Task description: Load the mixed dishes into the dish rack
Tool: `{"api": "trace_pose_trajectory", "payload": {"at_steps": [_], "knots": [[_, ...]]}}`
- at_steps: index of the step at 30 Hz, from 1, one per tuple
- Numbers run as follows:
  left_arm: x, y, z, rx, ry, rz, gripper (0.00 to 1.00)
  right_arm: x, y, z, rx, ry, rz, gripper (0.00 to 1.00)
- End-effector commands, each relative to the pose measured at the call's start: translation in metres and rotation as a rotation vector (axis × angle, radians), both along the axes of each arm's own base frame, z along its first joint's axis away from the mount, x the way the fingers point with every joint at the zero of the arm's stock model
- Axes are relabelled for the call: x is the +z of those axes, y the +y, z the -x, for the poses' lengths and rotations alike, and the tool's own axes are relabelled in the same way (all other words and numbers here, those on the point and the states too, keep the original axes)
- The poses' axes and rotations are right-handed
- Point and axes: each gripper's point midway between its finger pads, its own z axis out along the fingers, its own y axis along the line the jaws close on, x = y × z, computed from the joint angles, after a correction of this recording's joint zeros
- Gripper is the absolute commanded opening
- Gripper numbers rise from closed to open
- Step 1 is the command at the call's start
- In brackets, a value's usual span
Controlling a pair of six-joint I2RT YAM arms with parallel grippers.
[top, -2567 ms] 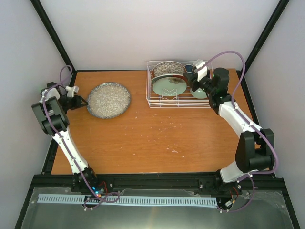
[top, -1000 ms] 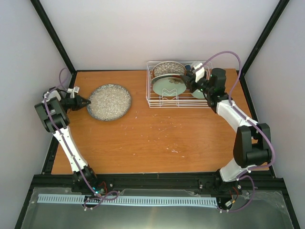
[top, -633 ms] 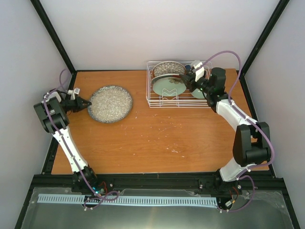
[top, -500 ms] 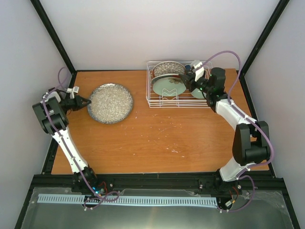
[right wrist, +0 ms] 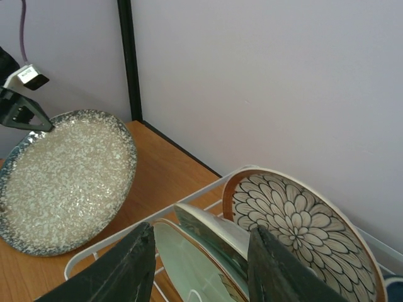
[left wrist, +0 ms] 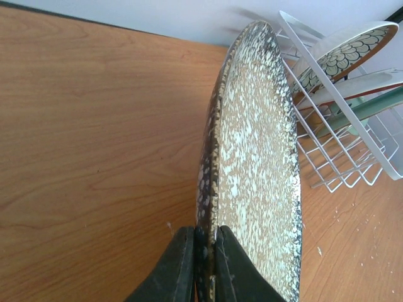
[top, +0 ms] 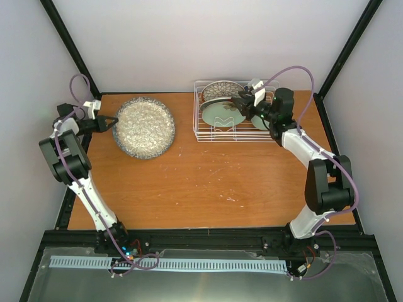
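1. Because the rack's prongs take plates on edge, the left gripper is clamped on the rim of the large speckled plate and tips it up. Whether its far rim touches the bench, cannot tell.
2. Plate sits near the far-left corner, well apart from the dish rack at the far edge, right of centre.
3. Right gripper hangs part open and empty over the racked teal plate and petal plate. It looks poised to take the speckled plate from the left gripper.
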Motion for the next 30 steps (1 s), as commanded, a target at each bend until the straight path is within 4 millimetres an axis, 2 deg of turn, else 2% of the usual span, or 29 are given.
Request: {"api": "trace_pose_trajectory", "payload": {"at_steps": [1,7,8,11,13,19,26,30], "knots": [[0.082,-0.023,0.008,-0.123,-0.218,0.14,0.01,0.014,0.017,0.003,0.063,-0.037,-0.029,0.41],[0.105,-0.038,0.018,-0.2,-0.301,0.199,0.01,0.011,0.038,0.004,0.142,-0.015,-0.045,0.42],[0.106,-0.043,0.019,-0.213,-0.308,0.201,0.01,0.01,0.052,0.01,0.181,-0.006,-0.049,0.42],[0.108,-0.054,0.021,-0.238,-0.318,0.2,0.01,0.006,0.068,0.013,0.228,0.012,-0.048,0.42],[0.117,-0.06,0.027,-0.278,-0.342,0.243,0.01,0.005,0.077,0.015,0.251,0.012,-0.041,0.42],[0.132,-0.069,0.035,-0.313,-0.38,0.249,0.01,0.003,0.104,0.022,0.329,0.014,-0.025,0.42],[0.148,-0.074,0.045,-0.337,-0.42,0.25,0.01,-0.011,0.133,0.021,0.403,0.049,0.044,0.42],[0.146,-0.077,0.047,-0.348,-0.42,0.266,0.01,-0.023,0.156,0.023,0.467,0.086,0.089,0.42]]}}
